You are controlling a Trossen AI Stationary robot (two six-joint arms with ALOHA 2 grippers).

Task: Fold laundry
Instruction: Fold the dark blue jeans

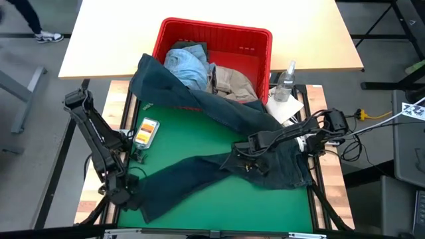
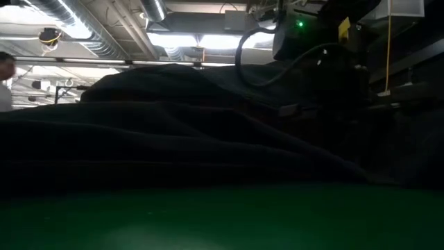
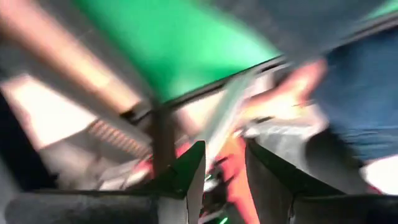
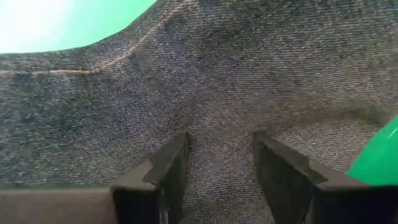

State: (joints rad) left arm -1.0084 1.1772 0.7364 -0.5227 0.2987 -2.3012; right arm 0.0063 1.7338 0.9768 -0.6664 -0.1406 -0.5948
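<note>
**Clerk:** Item one, dark navy jeans (image 1: pixel 219 166). You have them spread across the green mat (image 1: pixel 186 136), one leg running toward the left front corner, the other trailing up over the rim of the red basket (image 1: pixel 216 32). Likely laid open so a fold line can be found.

**Operator:** And the rest of the laundry?

**Clerk:** Item two, light blue denim (image 1: pixel 186 65), and item three, beige khaki piece (image 1: pixel 232 81), both in the basket, waiting.

**Operator:** Grippers?

**Clerk:** Your right gripper (image 4: pixel 217 163) sits low over the jeans near the crotch seam, fingers apart, cloth lying between them but not pinched. Only the right wrist view shows that; from above you see just the arm over denim. Your left gripper (image 1: pixel 121 194) is at the mat's left front corner beside the leg end. Its wrist view is smeared; I cannot tell whether it grips anything.
</note>
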